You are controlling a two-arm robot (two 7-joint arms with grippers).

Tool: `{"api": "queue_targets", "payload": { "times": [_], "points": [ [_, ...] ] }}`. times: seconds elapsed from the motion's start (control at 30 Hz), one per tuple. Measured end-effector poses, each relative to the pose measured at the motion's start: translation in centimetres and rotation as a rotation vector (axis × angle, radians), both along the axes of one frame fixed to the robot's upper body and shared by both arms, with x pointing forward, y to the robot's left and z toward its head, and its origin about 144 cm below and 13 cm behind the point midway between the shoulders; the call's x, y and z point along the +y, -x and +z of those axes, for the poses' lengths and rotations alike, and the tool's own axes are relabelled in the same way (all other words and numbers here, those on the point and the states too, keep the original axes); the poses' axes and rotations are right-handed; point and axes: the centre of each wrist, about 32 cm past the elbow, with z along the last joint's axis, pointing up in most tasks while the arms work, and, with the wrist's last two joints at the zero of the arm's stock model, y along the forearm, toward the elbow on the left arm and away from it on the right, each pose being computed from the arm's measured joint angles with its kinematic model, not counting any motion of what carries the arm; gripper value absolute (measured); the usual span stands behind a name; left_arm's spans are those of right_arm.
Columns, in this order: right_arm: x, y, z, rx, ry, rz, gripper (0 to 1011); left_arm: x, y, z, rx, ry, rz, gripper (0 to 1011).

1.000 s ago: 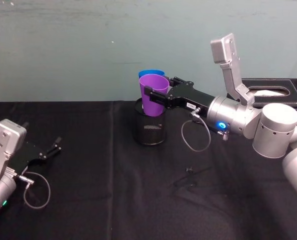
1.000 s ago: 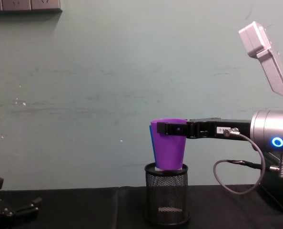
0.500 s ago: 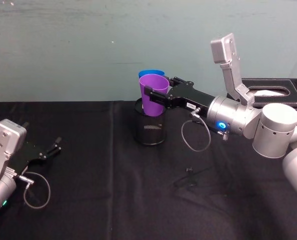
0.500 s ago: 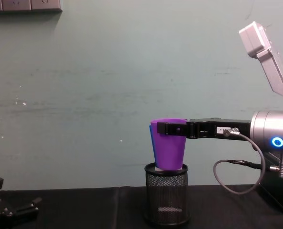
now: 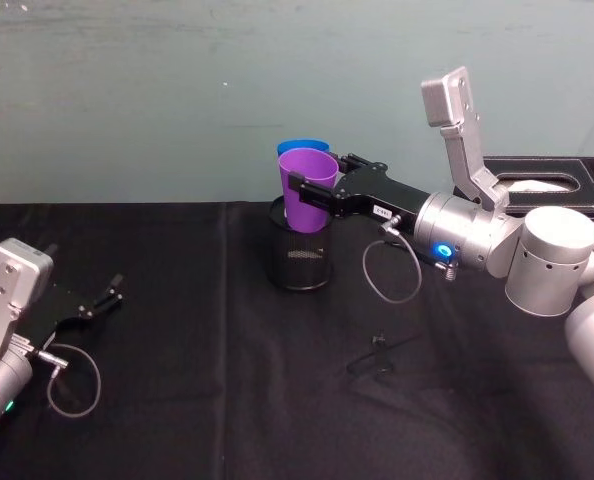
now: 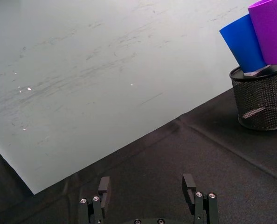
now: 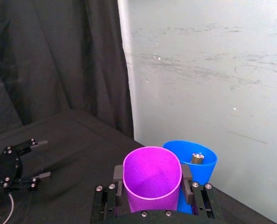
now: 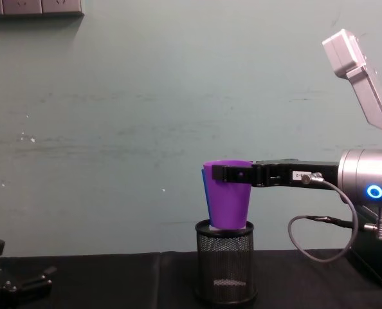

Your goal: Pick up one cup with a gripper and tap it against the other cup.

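My right gripper (image 5: pixel 319 175) is shut on the purple cup (image 5: pixel 307 190), one finger on each side of it near the rim (image 7: pixel 151 179). It holds the cup upright over the black mesh holder (image 5: pixel 299 262), the cup's base at the holder's rim (image 8: pixel 228 203). The blue cup (image 5: pixel 302 147) stands just behind the purple one, its base inside the holder (image 6: pixel 243 42). The two cups sit side by side and seem to touch (image 6: pixel 273 30). A small metal part shows inside the blue cup (image 7: pixel 199 170). My left gripper (image 5: pixel 107 295) is held open just above the table at the far left.
A black cloth (image 5: pixel 207 380) covers the table, with a small crease right of centre. A black tissue box (image 5: pixel 547 180) stands at the back right behind my right arm. The teal wall (image 5: pixel 177 90) rises close behind the holder.
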Motion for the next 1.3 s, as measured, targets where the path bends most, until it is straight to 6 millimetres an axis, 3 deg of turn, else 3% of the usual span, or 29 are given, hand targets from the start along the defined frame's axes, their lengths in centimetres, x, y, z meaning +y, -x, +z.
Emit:
{"api": "queue_targets", "payload": {
  "times": [1.3],
  "points": [
    [0.0,0.0,0.0,0.0,0.0,0.0,726,0.0,0.0,0.0,0.0,0.0,0.0,1000]
  ]
}}
